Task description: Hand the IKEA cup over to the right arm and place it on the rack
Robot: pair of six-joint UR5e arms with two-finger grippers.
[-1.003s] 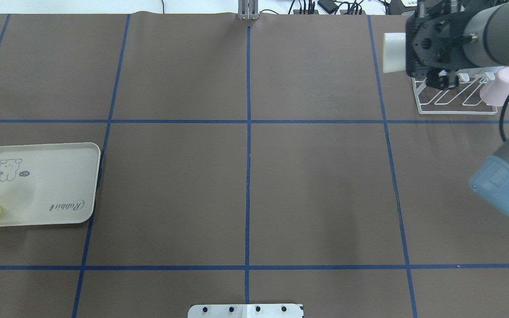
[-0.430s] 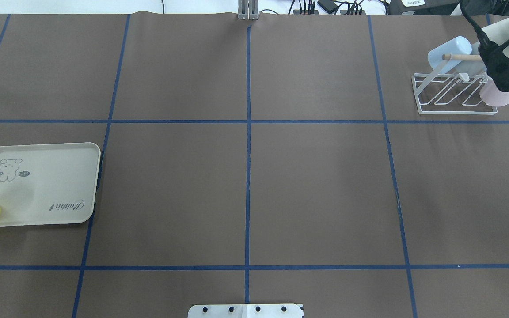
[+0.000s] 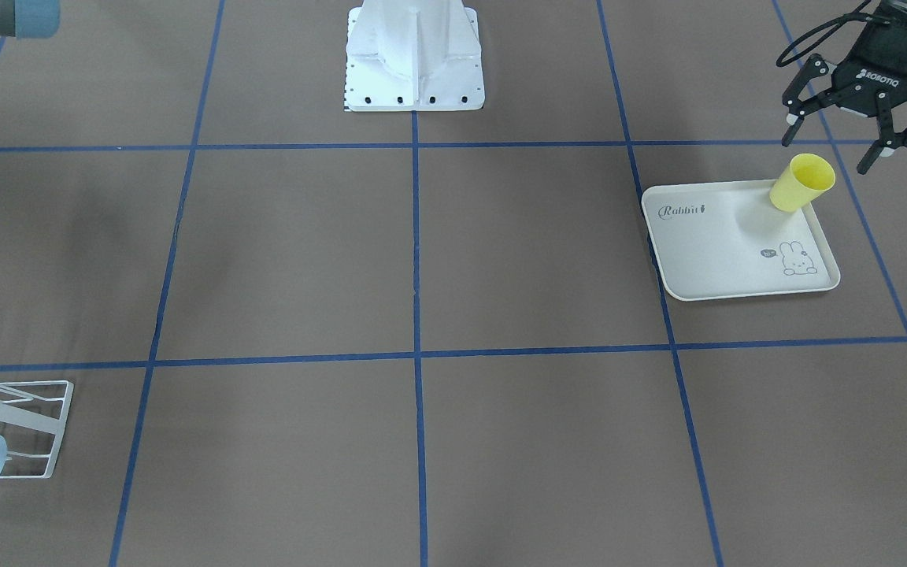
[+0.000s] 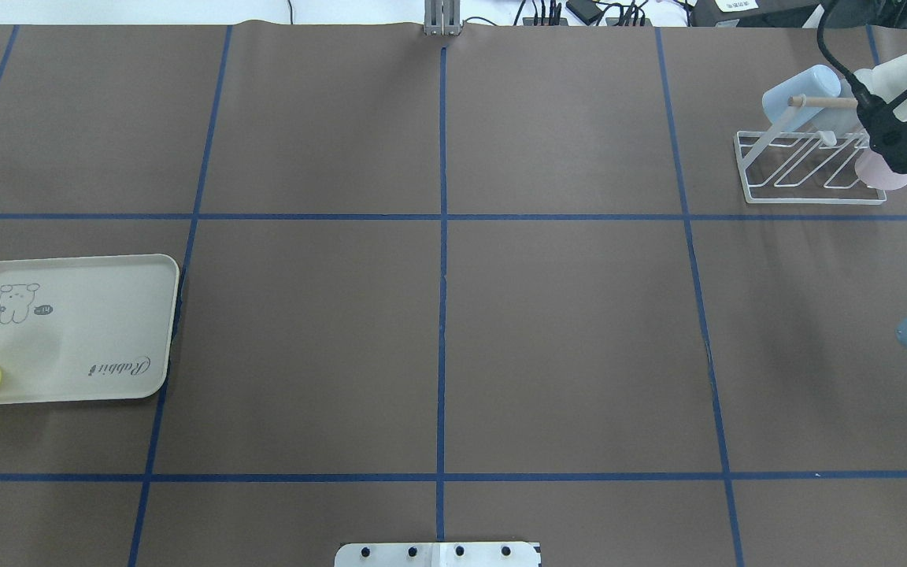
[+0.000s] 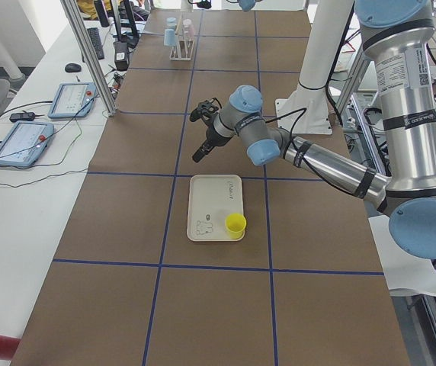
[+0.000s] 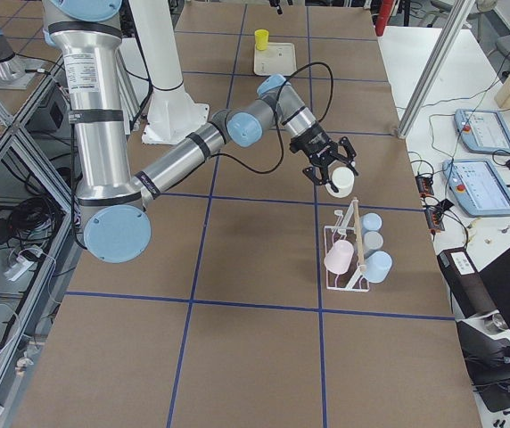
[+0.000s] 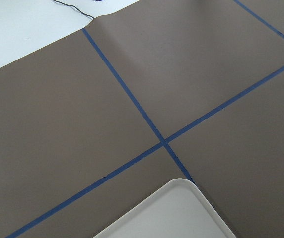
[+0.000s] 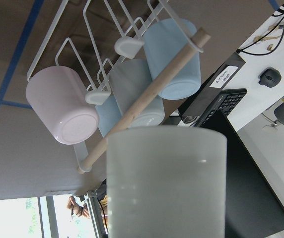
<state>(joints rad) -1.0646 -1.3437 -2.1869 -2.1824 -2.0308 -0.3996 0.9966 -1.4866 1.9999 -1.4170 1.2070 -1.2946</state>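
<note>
Now the white cup (image 8: 167, 178) hung clamped in the right fingers (image 4: 885, 126), just above the rack (image 4: 804, 169).

On the rack, a pink cup (image 4: 877, 173), a pale blue cup (image 4: 800, 88) and a grey cup (image 8: 137, 91) crowded the prongs under its wooden rod (image 8: 147, 99). Well away from the rack, the left fingers (image 3: 886, 126), marked ROBOTIQ, stood apart and empty near a yellow cup (image 3: 802, 183) on a tray (image 3: 721, 260) printed "Rabbit". A second earlier the right fingers had been at the rack's blue-cup end; they had swung to its pink-cup end.
</note>
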